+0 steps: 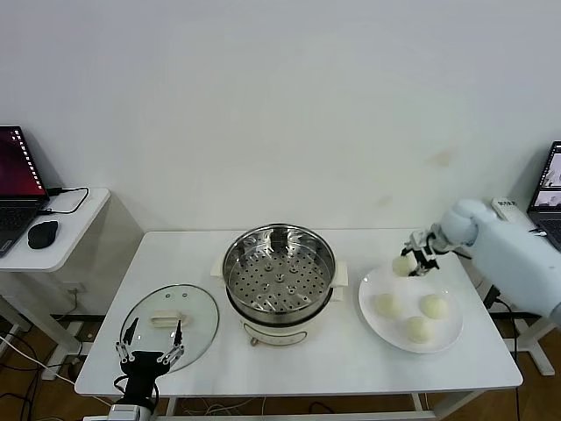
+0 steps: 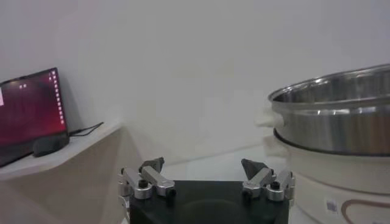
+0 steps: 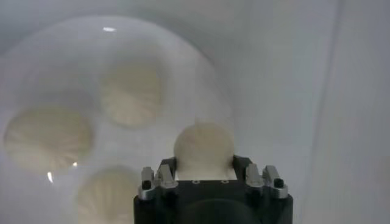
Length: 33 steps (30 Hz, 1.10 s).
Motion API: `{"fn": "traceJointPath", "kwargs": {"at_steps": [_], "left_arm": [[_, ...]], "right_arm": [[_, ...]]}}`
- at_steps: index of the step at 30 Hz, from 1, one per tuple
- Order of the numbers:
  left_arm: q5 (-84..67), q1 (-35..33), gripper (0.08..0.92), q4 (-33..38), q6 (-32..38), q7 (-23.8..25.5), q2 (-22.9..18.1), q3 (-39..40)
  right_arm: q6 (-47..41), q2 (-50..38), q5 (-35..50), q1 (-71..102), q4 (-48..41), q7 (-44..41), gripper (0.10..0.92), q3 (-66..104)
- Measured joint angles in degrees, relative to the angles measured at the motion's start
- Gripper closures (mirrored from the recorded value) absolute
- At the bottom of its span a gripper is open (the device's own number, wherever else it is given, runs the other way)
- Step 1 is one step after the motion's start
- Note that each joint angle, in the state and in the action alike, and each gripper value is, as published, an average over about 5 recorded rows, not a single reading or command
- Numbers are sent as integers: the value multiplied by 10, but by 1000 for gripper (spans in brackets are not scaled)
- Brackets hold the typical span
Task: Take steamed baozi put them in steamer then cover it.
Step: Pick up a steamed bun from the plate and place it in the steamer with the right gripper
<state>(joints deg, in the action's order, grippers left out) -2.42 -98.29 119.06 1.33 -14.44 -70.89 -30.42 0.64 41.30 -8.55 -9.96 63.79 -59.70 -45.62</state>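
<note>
My right gripper (image 1: pixel 408 260) is shut on one steamed baozi (image 3: pixel 203 146), holding it just above the far left rim of the white plate (image 1: pixel 449 338). Three more baozi (image 1: pixel 387 305) (image 1: pixel 434 306) (image 1: pixel 419 329) lie on that plate. The steamer (image 1: pixel 279 267), a shiny steel basket with a perforated bottom on a cream pot base, stands at the table's centre with nothing in it. The glass cover (image 1: pixel 203 323) with its cream handle lies flat at the front left. My left gripper (image 1: pixel 150 344) hangs open near the cover's front edge, holding nothing.
A side desk (image 1: pixel 74 230) at the left carries a laptop (image 1: pixel 19 191) and a mouse (image 1: pixel 42 233). Another laptop (image 1: pixel 549 191) sits at the far right. Bare table top lies between steamer and plate.
</note>
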Motion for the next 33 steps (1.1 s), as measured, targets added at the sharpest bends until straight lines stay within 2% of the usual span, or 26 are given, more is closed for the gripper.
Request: {"fn": "traceJointPath", "kwargs": {"at_steps": [8,17,25,33], "left_arm": [[-4,-2,177,8,1,0,4,-1],[-6,-4,177,13,4,-2,3,-8],[-6,-12,177,19,5,-3,0,-18],[-8,-22,177,27,11,-5,-6,-33]], "right_arm": [[-8,0,97,-138,67,4,438,-93],[-1,61,171,-225,115,24,431,-181],[32,149,177,-236,108,51,431,-227],[89,231,131,-224,75,71,434,-260]]}}
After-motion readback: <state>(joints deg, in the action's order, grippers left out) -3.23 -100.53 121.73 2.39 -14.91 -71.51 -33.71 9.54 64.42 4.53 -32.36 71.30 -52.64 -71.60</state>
